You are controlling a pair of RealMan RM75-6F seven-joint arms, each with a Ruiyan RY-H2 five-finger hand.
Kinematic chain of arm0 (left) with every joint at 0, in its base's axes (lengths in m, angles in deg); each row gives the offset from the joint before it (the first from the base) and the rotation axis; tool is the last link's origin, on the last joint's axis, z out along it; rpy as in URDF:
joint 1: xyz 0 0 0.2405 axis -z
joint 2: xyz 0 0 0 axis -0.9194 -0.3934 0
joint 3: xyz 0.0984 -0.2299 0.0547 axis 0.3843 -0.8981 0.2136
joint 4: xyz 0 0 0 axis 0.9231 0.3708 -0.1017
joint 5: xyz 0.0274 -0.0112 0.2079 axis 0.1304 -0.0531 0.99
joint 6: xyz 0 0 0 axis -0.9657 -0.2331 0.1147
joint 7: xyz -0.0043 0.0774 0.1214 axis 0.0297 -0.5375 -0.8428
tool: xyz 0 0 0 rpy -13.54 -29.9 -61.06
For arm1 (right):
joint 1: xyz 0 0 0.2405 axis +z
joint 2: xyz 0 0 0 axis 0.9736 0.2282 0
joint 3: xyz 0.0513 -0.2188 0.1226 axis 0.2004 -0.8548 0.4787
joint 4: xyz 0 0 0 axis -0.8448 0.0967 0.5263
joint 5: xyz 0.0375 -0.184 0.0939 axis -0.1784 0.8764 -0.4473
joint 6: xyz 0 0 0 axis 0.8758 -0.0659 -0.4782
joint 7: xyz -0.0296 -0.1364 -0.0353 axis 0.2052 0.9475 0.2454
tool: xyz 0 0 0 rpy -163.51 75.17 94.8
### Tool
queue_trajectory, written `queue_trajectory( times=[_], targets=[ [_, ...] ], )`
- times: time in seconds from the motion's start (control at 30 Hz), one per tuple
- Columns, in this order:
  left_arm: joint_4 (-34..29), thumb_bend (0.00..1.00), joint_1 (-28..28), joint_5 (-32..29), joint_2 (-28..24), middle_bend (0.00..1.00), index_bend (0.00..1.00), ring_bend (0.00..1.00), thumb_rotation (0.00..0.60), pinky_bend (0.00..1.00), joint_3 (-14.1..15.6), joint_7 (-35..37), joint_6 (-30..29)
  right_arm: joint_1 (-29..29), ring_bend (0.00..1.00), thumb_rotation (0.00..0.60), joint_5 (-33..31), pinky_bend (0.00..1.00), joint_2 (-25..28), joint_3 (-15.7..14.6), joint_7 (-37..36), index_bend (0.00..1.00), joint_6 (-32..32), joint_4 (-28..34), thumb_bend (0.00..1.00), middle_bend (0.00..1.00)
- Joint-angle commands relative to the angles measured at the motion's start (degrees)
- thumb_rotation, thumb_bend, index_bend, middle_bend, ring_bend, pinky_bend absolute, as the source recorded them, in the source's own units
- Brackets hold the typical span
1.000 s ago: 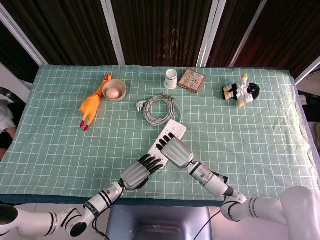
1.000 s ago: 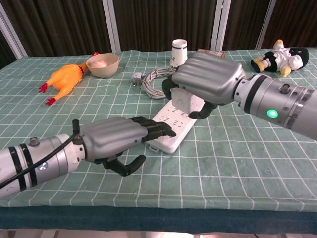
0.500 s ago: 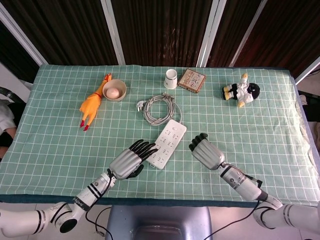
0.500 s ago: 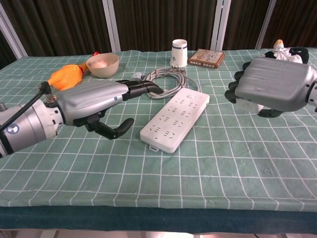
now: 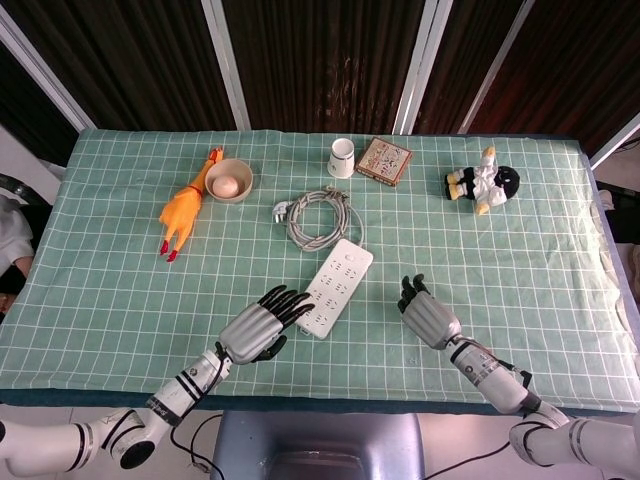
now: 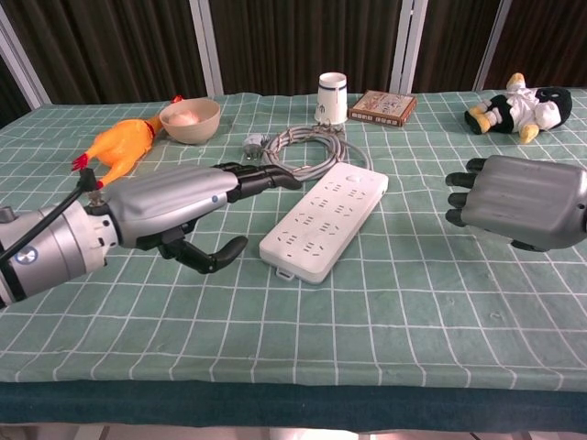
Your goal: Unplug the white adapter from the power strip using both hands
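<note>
left fingers: stretched out flat and apart on the left hand (image 6: 183, 197), tips just beside the strip's near-left edge, nothing in them

right fingers: the right hand (image 6: 523, 202) has them curled in a bit, and I can't see anything held, but the palm side faces away so can't fully tell. It sits well apart from the strip.

strip: the strip (image 5: 335, 285) lies flat on the desk (image 5: 120, 300), every socket I can see looks bare

adapter: honestly can't spot a white adapter anywhere, not in the strip, not on the cloth

cord: coiled cord (image 5: 318, 215) just behind the strip

progress: looks like the unplug is done, or near enough. What's left is knowing where the adapter ended up.
</note>
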Motion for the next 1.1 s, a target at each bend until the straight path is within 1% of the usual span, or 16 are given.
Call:
queue_trajectory(
  times=[0.03,0.07,0.13,0.2,0.27,0.37,0.47,0.53,0.6,0.67,0.73,0.8,0.87,0.93,1.0,1.1],
  targets=[
    [-0.15,0.56,-0.34,0.56,-0.36,0.0,0.0,0.0,0.6,0.0,0.27,1.06,-0.37,-0.62,0.08,0.6,-1.43,0.27,0.97,0.53,-1.02,0.16,-0.14,1.85,0.32,0.22],
    [-0.36,0.55,-0.45,0.81,-0.61,0.0,0.0,0.0,0.6,0.0,0.32,1.65,-0.57,-0.82,0.05,0.6,-1.77,0.24,1.51,0.61,-1.77,0.08,-0.13,2.77,0.28,0.17],
    [-0.9,0.52,-0.77,1.65,-1.45,0.0,0.0,0.0,0.6,0.0,0.57,2.91,-1.2,-1.35,0.01,0.6,-2.04,0.2,3.12,0.76,-4.31,0.01,0.24,5.14,0.21,0.1],
    [-1.73,0.5,-1.26,3.07,-2.76,0.0,0.0,0.0,0.6,0.0,1.15,4.33,-2.23,-2.23,0.0,0.6,-1.5,0.18,5.1,0.86,-7.33,0.0,1.74,7.91,0.17,0.05],
    [-2.37,0.5,-1.85,4.82,-4.2,0.0,0.0,0.0,0.6,0.0,1.9,4.91,-3.62,-3.54,0.0,0.6,-0.39,0.17,6.96,1.01,-10.28,0.0,4.44,10.33,0.16,0.03],
    [-3.46,0.5,-3.13,7.93,-7.02,0.0,0.0,0.0,0.6,0.0,3.36,5.06,-6.47,-6.46,0.0,0.6,1.1,0.14,9.97,1.53,-14.69,0.0,10.24,14.03,0.15,0.02],
    [-5.02,0.49,-5.63,10.09,-10.54,0.0,0.0,0.0,0.6,0.0,4.76,5.82,-10.79,-11.06,0.0,0.6,0.1,0.1,13.56,1.94,-17.92,0.0,17.14,18.78,0.14,0.0],
    [-5.99,0.49,-8.07,10.97,-13.41,0.0,0.0,0.0,0.6,0.0,6.09,7.15,-14.12,-15.1,0.0,0.6,-0.97,0.07,16.07,1.85,-21.22,0.0,22.35,22.46,0.14,0.0],
    [-6.38,0.49,-11.02,11.25,-16.28,0.0,0.0,0.0,0.6,0.0,7.82,8.61,-17.29,-19.21,0.0,0.6,-1.29,0.06,17.56,1.5,-25.53,0.0,27.44,23.69,0.14,0.0],
    [-6.12,0.49,-13.93,10.89,-18.32,0.0,0.0,0.0,0.6,0.0,9.44,10.16,-19.92,-22.7,0.0,0.6,-1.42,0.05,17.88,1.22,-29.47,0.0,31.56,22.78,0.14,0.0],
    [-4.91,0.49,-17.35,10.04,-19.9,0.0,0.0,0.0,0.6,0.0,11.18,12.87,-22.57,-26.54,0.0,0.6,-2.1,0.04,17.29,1.28,-35.24,0.0,35.68,20.24,0.14,0.0],
    [-2.66,0.49,-20.44,8.68,-20.4,0.0,0.0,0.0,0.6,0.0,11.89,15.99,-25.02,-29.65,0.0,0.6,-3.65,0.03,16.16,1.89,-41.64,0.0,38.19,16.93,0.14,0.0],
    [0.45,0.49,-22.73,7.08,-19.56,0.0,0.0,0.0,0.6,0.0,11.17,17.99,-27.28,-31.33,0.0,0.6,-5.59,0.02,15.31,2.58,-46.05,0.0,38.32,14.62,0.14,0.0],
    [1.61,0.49,-23.52,5.16,-20.21,0.0,0.0,0.0,0.6,0.0,10.6,17.52,-26.49,-31.72,0.0,0.6,-5.84,0.0,15.98,2.7,-47.98,0.0,37.0,13.48,0.14,0.0],
    [2.16,0.49,-23.88,6.59,-20.72,0.0,0.0,0.0,0.6,0.0,9.74,19.95,-28.31,-32.03,0.0,0.6,-5.49,0.0,16.11,3.38,-49.55,0.0,36.94,12.75,0.14,0.0],
    [4.76,0.49,-24.5,8.63,-20.24,0.0,0.0,0.0,0.6,0.0,9.48,21.97,-29.76,-32.24,0.0,0.6,-5.01,0.0,16.33,3.56,-50.3,0.0,35.84,12.57,0.14,0.0]
  ],
)
